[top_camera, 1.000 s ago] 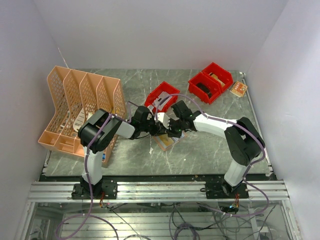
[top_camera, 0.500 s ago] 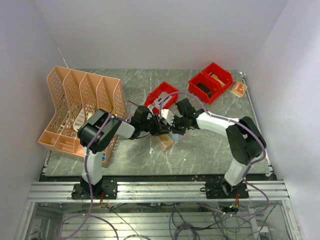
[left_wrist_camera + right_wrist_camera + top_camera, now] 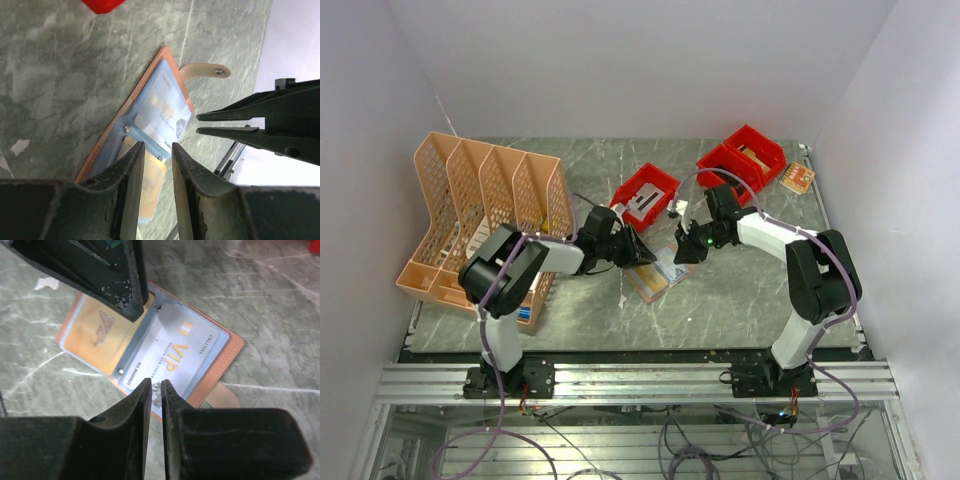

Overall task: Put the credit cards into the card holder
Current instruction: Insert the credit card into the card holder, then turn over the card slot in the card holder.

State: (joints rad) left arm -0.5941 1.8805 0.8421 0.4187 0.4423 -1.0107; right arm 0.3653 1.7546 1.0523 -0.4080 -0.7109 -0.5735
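The tan card holder [image 3: 657, 276] lies open on the marble table between both grippers. A light blue credit card [image 3: 175, 351] printed VIP sits under the clear pocket of one half [image 3: 162, 107], and an orange card [image 3: 99, 332] fills the other half. A whitish-grey card with a dark stripe [image 3: 642, 201] lies in the nearest red bin. My left gripper [image 3: 156, 147] hovers over the holder's spine, open, nothing between its fingers. My right gripper [image 3: 155, 384] hangs just above the blue card's near edge, its jaws parted by a narrow gap and empty.
A peach mesh file rack [image 3: 485, 215] stands at the left. The nearest red bin [image 3: 660, 180] sits just behind the holder, two more red bins [image 3: 740, 165] at the back right, with a small orange item [image 3: 797, 178] beside them. The holder's strap tab [image 3: 222, 395] sticks out sideways.
The right arm has drawn back to the right off the holder and its jaws have parted slightly. The left gripper has opened wider and risen a little.
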